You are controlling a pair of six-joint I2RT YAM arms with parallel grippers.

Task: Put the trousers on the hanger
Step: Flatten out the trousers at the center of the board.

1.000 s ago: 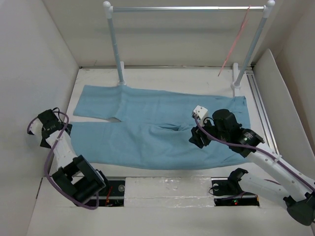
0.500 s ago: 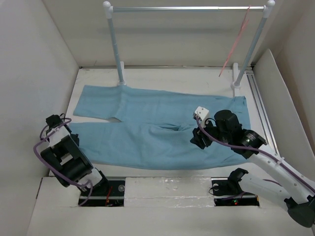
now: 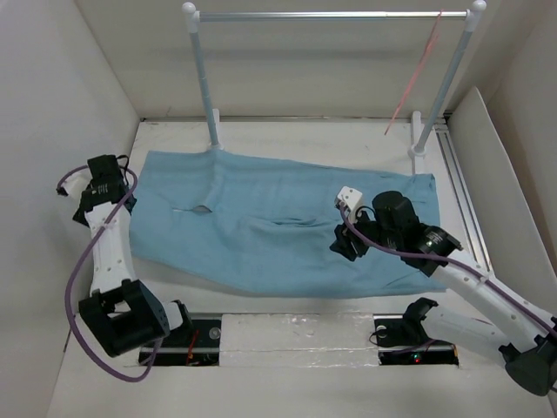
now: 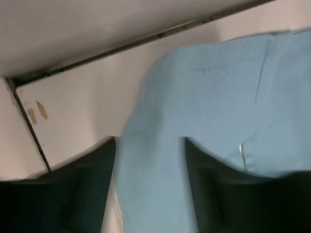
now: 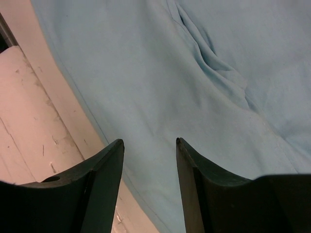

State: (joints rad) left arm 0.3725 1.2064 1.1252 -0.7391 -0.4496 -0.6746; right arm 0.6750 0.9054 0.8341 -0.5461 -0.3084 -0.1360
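The light blue trousers point(image 3: 261, 228) lie spread on the white table, legs to the left and waist to the right. My left gripper point(image 3: 111, 190) is at their left end, half open, with a strip of leg cloth point(image 4: 150, 184) that runs between its fingers point(image 4: 87, 179). My right gripper point(image 3: 343, 246) hovers open over the waist part, with cloth point(image 5: 194, 73) below it and nothing between its fingers point(image 5: 104, 170). The thin pink-red hanger point(image 3: 416, 74) hangs from the right end of the rail.
A silver rail point(image 3: 331, 15) on two white-knobbed posts point(image 3: 207, 87) stands at the back of the table. White walls close in on the left and back. A slanted white panel point(image 3: 492, 165) stands at the right. A raised white ledge point(image 5: 29, 111) borders the near edge.
My left gripper has swung from the near left up to the far left, dragging the near leg's end with it. The leg now lies against the far leg. The right gripper has barely moved.
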